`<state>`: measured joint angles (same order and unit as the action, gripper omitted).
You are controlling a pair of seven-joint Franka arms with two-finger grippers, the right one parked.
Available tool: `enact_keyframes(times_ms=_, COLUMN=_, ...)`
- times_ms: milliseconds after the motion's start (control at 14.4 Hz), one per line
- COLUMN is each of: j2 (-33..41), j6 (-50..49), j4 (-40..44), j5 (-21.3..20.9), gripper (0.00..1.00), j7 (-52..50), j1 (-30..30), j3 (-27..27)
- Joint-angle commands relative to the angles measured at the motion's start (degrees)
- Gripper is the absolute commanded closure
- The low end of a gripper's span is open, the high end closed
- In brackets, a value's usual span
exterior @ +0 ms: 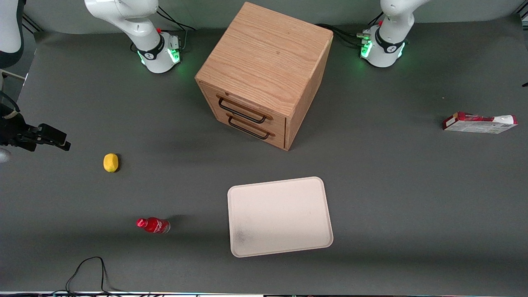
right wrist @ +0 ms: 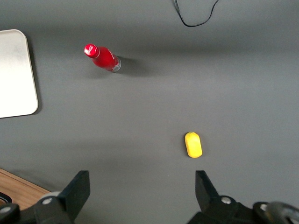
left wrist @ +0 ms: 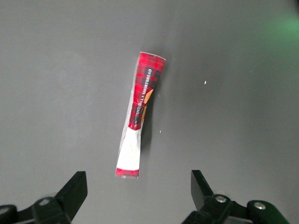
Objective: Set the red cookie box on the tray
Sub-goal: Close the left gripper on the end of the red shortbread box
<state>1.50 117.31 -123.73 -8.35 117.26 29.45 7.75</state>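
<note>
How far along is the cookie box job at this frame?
Nothing is done yet: the red cookie box lies on the table toward the working arm's end, well apart from the tray, which holds nothing. In hand: the gripper hangs open above the box, not touching it. Left: grasp, carry, set down on the tray.

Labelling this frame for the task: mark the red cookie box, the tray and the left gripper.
red cookie box [exterior: 479,123], front view, middle of its side.
tray [exterior: 280,216], front view, bare middle.
left gripper [left wrist: 139,193], left wrist view, gap between its open fingertips, above the table.
</note>
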Motion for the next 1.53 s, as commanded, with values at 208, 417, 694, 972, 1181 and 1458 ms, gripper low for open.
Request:
enact_keyframes(times_ms=208, j2=0.4, j6=11.1, j4=-9.3, j5=-0.3, gripper=0.02, j7=7.3, j1=1.3, j3=-0.2)
enact_keyframes(times_ms=417, j2=-2.3, j6=16.5, j4=-11.5, j5=0.0, gripper=0.02, j7=9.1, j1=2.7, j3=-0.2)
enact_keyframes(times_ms=694, j2=-5.3, j6=22.4, j4=-14.0, j5=0.2, gripper=0.03, j7=9.5, j1=3.9, j3=-0.2)
enact_keyframes(times_ms=972, j2=-8.4, j6=26.4, j4=-14.3, j5=1.2, gripper=0.06, j7=9.5, j1=4.0, j3=-0.3)
enact_keyframes(times_ms=1181, j2=-10.6, j6=28.9, j4=-14.4, j5=1.7, gripper=0.08, j7=9.5, j1=3.9, j3=-0.4)
enact_keyframes(times_ms=1458, j2=-11.9, j6=30.4, j4=-14.3, j5=1.8, gripper=0.21, j7=9.5, j1=3.9, j3=-0.5)
